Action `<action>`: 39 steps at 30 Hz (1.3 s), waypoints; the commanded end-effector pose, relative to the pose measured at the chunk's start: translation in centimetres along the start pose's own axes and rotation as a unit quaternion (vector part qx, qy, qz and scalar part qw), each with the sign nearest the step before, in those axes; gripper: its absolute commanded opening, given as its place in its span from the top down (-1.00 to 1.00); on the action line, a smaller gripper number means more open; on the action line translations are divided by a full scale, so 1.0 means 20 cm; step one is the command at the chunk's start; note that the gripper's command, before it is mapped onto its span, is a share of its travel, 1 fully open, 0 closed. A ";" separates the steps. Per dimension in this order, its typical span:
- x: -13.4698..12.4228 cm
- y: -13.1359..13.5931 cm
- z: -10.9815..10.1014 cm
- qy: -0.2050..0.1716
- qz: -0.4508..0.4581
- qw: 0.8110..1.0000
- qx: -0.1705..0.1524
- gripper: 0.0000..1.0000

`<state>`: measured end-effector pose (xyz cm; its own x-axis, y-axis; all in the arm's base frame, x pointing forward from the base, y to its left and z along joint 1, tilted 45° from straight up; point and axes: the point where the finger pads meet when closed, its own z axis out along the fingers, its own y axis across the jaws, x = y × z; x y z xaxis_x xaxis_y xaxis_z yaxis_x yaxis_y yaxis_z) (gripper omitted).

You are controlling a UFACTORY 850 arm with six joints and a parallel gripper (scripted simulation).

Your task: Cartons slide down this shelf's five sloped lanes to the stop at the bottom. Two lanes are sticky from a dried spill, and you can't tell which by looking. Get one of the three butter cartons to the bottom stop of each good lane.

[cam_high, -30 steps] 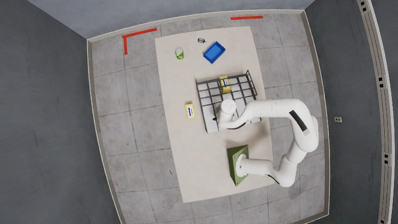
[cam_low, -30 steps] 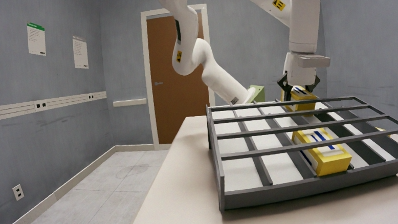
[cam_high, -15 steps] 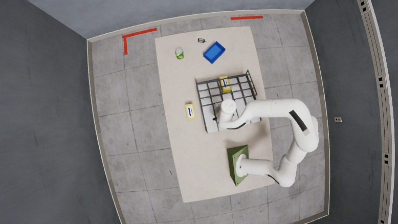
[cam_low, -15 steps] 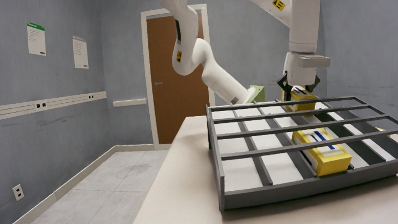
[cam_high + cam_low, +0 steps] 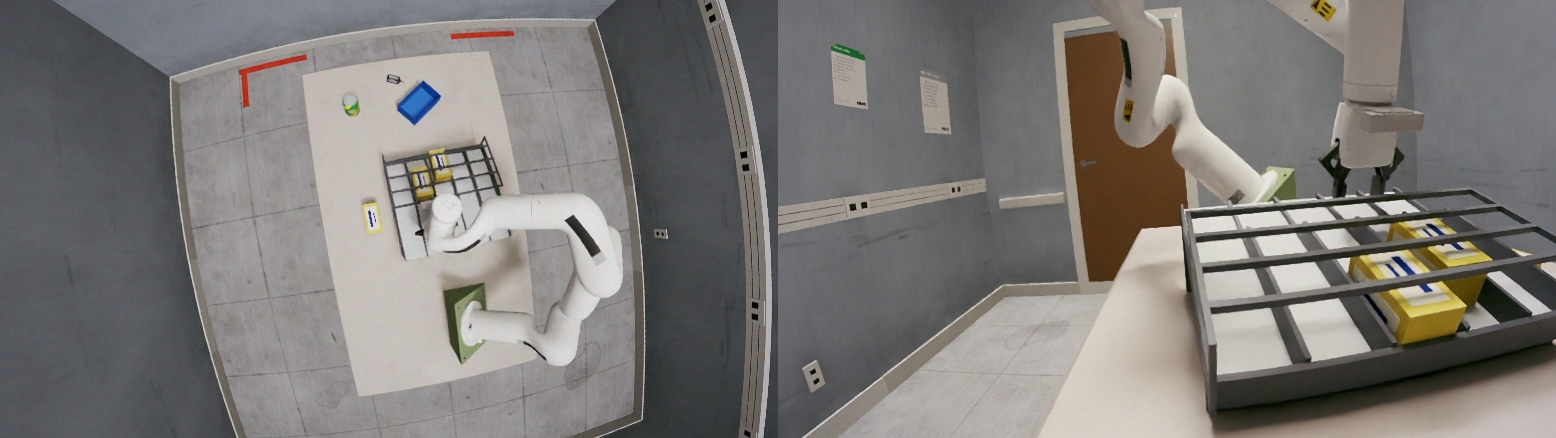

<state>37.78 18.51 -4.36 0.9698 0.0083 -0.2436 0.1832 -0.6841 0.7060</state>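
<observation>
- Grey walls and a brown door stood behind the pale table (image 5: 1126, 348) that bore our sloped shelf (image 5: 1322, 375)
- We judged the second carton's release just done: one butter carton (image 5: 1409, 299) sat at the bottom stop, another butter carton (image 5: 1439, 244) lay partway down the neighbouring lane
- Our gripper (image 5: 1359, 182) hung over the shelf's top end, fingers apart and empty, well above both cartons
- Next, we reckoned, came fetching the third carton (image 5: 371, 217) lying flat on the table beside the shelf
</observation>
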 end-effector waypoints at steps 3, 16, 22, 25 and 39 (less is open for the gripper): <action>0.00 0.00 0.00 0.001 0.000 1.000 0.001 -0.54; 0.00 0.00 0.00 0.001 0.000 1.000 0.001 -0.57; 0.00 0.00 0.00 0.001 0.000 1.000 0.001 -0.57; 0.00 0.00 0.00 0.001 0.000 1.000 0.001 -0.57; 0.00 0.00 0.00 0.001 0.000 1.000 0.001 -0.60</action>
<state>37.78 18.51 -4.36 0.9698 0.0083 -0.2436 0.1832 -0.6841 0.7060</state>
